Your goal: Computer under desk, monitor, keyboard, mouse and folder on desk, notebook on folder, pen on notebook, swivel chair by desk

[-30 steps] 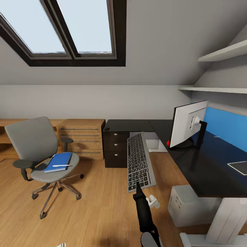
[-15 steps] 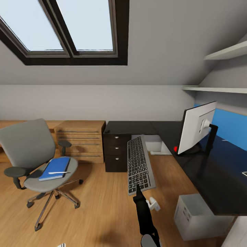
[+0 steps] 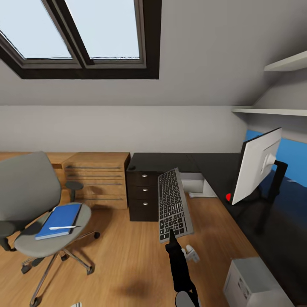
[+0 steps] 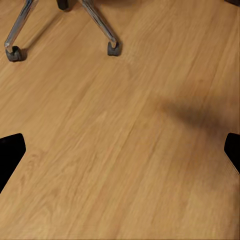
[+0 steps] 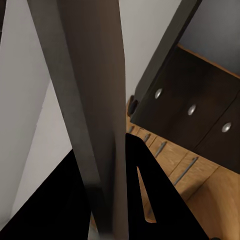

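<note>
Rolling nearer, my view has closed in, sliding the monitor [image 3: 256, 170] and bench [image 3: 221, 170] rightward. My right gripper [image 3: 171, 232] pinches the keyboard [image 3: 173, 205] by its near edge, held aloft midway for carrying there. Left gripper [image 4: 120, 150] hangs wide, empty.

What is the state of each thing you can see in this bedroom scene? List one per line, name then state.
keyboard: held up in the air, off the desk.
right gripper: shut on the keyboard's near edge.
left gripper: open above the wooden floor.
monitor: upright on the desk.
folder: lying flat on the swivel chair seat.
pen: lying on the folder.
computer: standing on the floor by the desk.
</note>
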### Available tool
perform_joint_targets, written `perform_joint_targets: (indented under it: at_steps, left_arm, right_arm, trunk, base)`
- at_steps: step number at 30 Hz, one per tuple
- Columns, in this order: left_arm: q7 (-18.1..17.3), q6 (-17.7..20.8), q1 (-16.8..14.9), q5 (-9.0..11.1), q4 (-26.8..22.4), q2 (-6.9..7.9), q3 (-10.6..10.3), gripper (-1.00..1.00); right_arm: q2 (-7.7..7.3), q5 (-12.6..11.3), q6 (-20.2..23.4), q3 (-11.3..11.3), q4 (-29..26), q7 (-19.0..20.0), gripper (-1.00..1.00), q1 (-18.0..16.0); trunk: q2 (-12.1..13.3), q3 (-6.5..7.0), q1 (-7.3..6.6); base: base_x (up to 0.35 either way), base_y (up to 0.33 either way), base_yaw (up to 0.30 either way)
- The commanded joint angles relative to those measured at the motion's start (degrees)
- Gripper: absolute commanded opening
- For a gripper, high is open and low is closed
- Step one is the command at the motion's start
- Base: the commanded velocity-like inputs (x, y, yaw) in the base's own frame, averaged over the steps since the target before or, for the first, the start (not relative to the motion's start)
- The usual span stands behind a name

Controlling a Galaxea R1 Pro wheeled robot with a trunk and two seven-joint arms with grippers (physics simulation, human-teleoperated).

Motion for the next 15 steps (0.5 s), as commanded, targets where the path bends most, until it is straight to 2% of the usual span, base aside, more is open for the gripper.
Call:
perform_joint_targets:
  at_steps: [1, 7, 10, 15]
  left_arm:
    - [0.4, -0.4, 0.0, 0.6, -0.1, 0.09, -0.3, 1.00]
    - [0.4, -0.4, 0.0, 0.6, -0.1, 0.09, -0.4, 1.00]
    - [0.3, -0.4, 0.0, 0.6, -0.1, 0.09, -0.5, 1.00]
    - [0.3, -0.4, 0.0, 0.6, -0.1, 0.09, -0.6, 1.00]
  right_arm:
    - [0.00, -0.5, -0.2, 0.1, 0.0, 0.6, -1.00, 0.0]
    - [0.00, -0.5, -0.4, 0.2, -0.1, 0.8, -1.00, 0.0]
    - [0.00, -0.6, -0.6, 0.2, -0.2, 0.9, -1.00, 0.0]
    - [0.00, -0.7, -0.7, 0.1, -0.2, 0.9, -1.00, 0.0]
  trunk:
    - [0.0, -0.05, 0.03]
    - [0.0, -0.05, 0.03]
    - [0.0, -0.05, 0.03]
    - [2.0, 0.85, -1.06]
  base:
    - [0.330, 0.000, 0.000]
    - [0.304, 0.000, 0.000]
    - [0.084, 0.000, 0.000]
    - [0.010, 0.000, 0.000]
